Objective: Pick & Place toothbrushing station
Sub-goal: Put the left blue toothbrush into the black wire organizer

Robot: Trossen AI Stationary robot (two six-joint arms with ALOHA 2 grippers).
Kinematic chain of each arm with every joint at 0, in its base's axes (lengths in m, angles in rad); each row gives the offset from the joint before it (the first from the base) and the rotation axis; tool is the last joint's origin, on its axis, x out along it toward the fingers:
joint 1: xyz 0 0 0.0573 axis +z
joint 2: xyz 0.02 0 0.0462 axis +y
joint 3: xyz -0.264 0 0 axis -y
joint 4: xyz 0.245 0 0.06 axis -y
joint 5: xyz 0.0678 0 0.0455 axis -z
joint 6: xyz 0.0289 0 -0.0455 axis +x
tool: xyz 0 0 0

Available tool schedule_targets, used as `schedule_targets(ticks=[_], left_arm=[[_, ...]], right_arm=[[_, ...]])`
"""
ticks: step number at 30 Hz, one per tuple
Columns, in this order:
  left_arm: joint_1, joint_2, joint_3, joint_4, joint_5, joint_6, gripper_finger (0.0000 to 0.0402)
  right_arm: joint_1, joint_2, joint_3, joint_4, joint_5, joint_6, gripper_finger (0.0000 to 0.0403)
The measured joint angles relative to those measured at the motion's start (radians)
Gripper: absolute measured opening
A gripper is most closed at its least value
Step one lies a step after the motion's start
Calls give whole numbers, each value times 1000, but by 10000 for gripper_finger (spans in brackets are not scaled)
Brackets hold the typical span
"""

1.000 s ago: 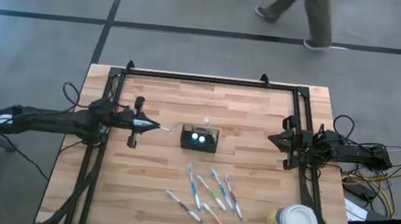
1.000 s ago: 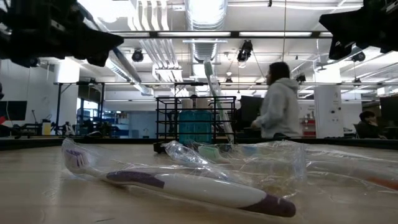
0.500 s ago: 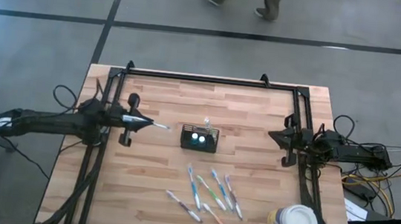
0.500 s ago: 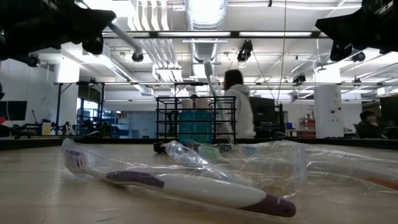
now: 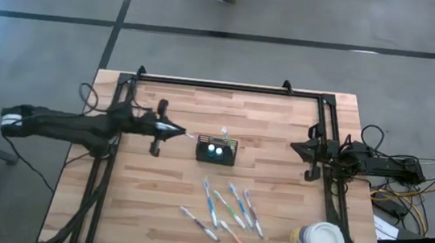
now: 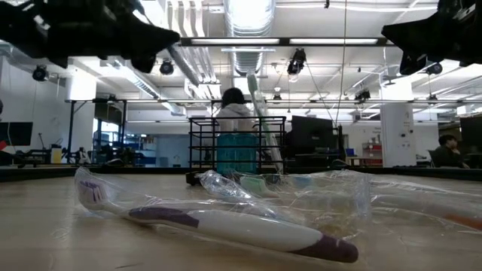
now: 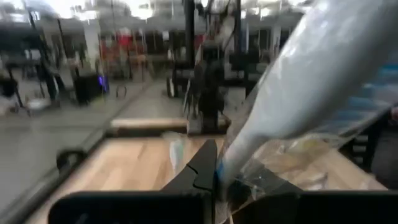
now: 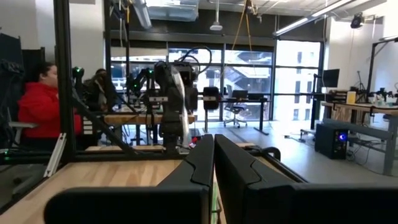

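At mid-surface: toothbrushing station point(image 5: 216, 150) stands upright, one brush already in it | left pincer point(image 5: 174, 133) just left of it, clamped on a wrapped toothbrush point(image 7: 292, 93) | risk: loose wrapper or tip snags mesh, tipping caddy | right pincer point(image 5: 302, 151) closed, empty, far right.
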Motion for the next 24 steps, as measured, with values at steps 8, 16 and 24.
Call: schedule_targets(ticks=[8, 16, 24], left_arm=[[0, 233, 120, 11, -3, 11, 18], [2, 370, 192, -55, -12, 38, 18], [3, 370, 238, -108, -18, 68, 18]], right_arm=[[0, 6, -3, -6, 0, 18, 8], [0, 7, -6, -9, -1, 18, 8], [0, 8, -6, -9, -1, 18, 8]])
